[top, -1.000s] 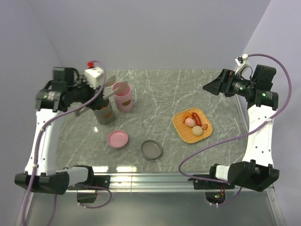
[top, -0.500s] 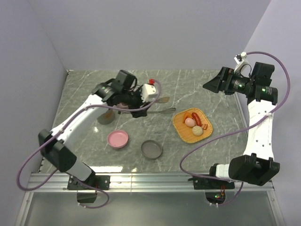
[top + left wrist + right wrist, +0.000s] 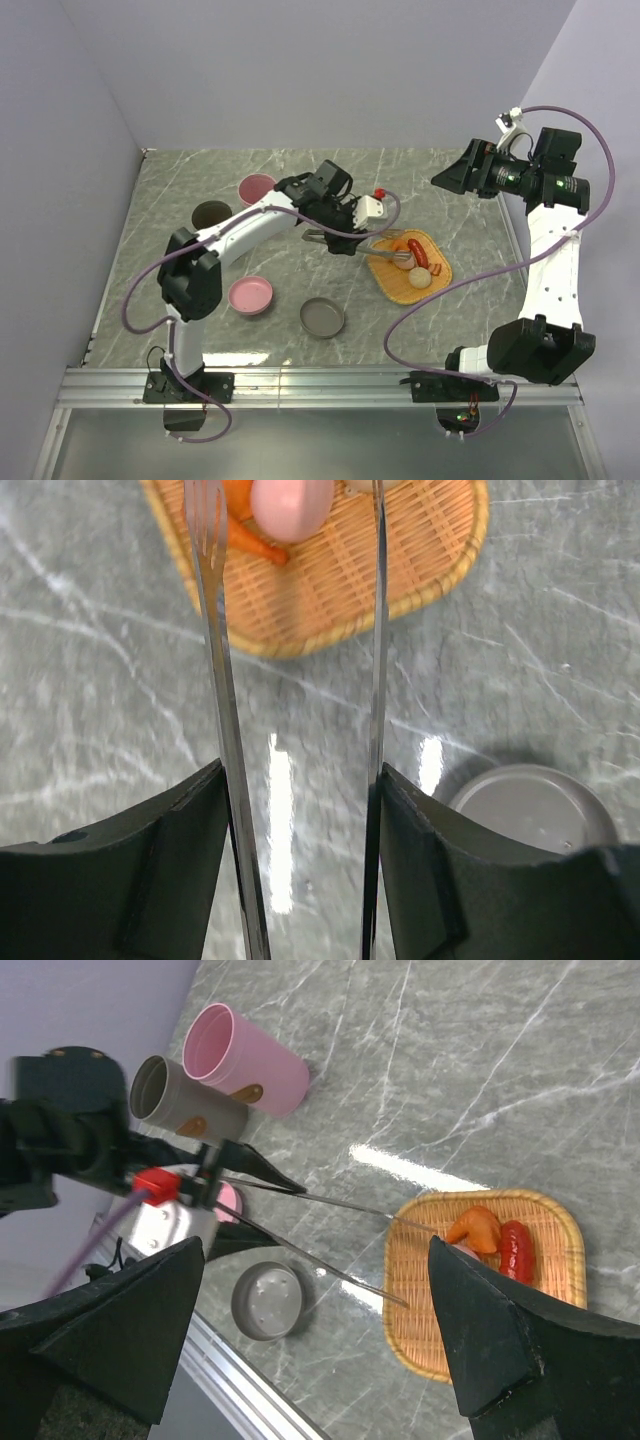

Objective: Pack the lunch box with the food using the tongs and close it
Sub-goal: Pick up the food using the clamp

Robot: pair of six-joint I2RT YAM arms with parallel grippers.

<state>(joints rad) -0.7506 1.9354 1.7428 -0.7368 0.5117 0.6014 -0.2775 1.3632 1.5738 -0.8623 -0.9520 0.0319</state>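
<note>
Your left gripper (image 3: 300, 780) grips the tongs (image 3: 222, 680), tips spread around the pink ball (image 3: 290, 505) on the right tray (image 3: 400, 570) to grab it, while your right gripper (image 3: 318, 1250) hangs open.

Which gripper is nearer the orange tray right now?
Left. The left gripper, holding the tongs, is just left of the tray; the right gripper hovers beyond its far-right corner.

We watch the left gripper (image 3: 335, 240) swing right, away from the far-left cups (image 3: 257, 188), carrying the tongs (image 3: 224, 680); their tips now straddle the pinkish ball (image 3: 290, 505) on the orange woven tray (image 3: 330, 590).
</note>
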